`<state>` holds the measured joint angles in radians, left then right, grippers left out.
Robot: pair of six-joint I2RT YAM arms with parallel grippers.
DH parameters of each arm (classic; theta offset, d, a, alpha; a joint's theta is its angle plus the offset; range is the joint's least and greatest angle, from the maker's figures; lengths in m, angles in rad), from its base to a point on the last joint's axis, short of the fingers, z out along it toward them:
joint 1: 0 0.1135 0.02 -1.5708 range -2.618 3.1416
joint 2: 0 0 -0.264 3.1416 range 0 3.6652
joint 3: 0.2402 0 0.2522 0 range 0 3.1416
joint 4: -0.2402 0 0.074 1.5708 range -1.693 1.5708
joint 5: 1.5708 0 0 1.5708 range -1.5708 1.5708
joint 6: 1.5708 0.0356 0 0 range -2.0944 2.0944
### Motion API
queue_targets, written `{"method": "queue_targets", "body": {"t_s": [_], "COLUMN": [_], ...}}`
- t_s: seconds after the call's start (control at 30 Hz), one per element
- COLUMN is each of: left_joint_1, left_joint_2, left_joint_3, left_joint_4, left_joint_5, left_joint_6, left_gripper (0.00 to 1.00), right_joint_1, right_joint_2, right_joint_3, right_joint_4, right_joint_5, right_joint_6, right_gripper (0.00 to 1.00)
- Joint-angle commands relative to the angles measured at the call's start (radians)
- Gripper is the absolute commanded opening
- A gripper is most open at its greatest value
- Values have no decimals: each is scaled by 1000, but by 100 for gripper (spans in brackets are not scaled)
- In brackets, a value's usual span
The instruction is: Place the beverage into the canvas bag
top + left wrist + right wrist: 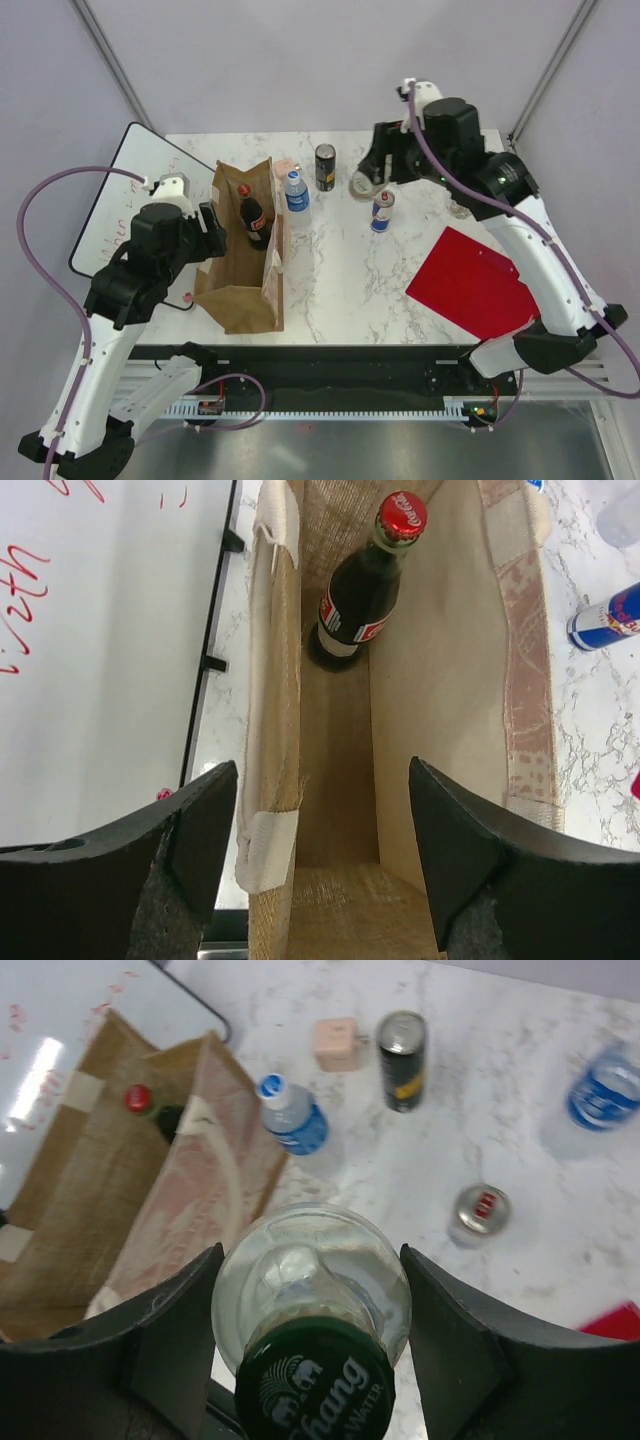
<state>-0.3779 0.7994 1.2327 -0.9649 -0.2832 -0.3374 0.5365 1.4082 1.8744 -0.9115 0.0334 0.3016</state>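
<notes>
Looking down from the top camera, the canvas bag (240, 290) stands open-mouthed on the marble table (350, 280), with a cola bottle (252, 215) already upright inside it. The left gripper (213, 228) sits at the bag's left rim. Well to the right of the bag, the right gripper (374, 178) carries the clear glass bottle (362, 186) above the table. A water bottle (296, 192) stands just beside the bag's right wall. A black can (325, 166) and a blue-and-silver can (382, 211) stand further right. A low carry toward the bag would likely knock one of these over.

From the left wrist, the left gripper (320, 850) is open. One finger hangs outside the bag's left wall and the other over its mouth, with nothing pinched yet. An uneven pull on that thin wall could fold the narrow mouth or tip the bag. The cola bottle (365, 585) fills the far end of the bag, leaving only the near end free.

From the right wrist, the right gripper (312, 1305) is clamped on the clear glass bottle (305, 1255) near its green-capped top. Smooth glass held that high may slip or swing. Crossing the bag's right wall, it could snag the rim or strike the cola bottle (137, 1098).
</notes>
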Motion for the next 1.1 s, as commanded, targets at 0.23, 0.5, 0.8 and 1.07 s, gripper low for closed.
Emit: {"method": "queue_targets", "body": {"t_s": [0.23,0.5,0.8,1.07], "left_joint_1": [-1,-1,-3,-1], "left_joint_2": [-17,-19,-8,-9], "left_joint_3": [-13,-39,-121,-124], "left_joint_4": [-58,-67,-21,-17], "left_joint_5": [-19,-109,-77,-85], "left_joint_6": [-94,-61,-78,-69], "left_gripper": [73,65,63,57], "right_joint_1": [339,398,413,427], "right_joint_2": [319,445,521,545], "right_joint_3": [374,401,402,453], "right_joint_4": [287,385,430,471], "right_joint_5": [-30,-66,-53,-58], "right_joint_6": [-9,-25,-73,-99], "right_gripper": [0,0,0,0]}}
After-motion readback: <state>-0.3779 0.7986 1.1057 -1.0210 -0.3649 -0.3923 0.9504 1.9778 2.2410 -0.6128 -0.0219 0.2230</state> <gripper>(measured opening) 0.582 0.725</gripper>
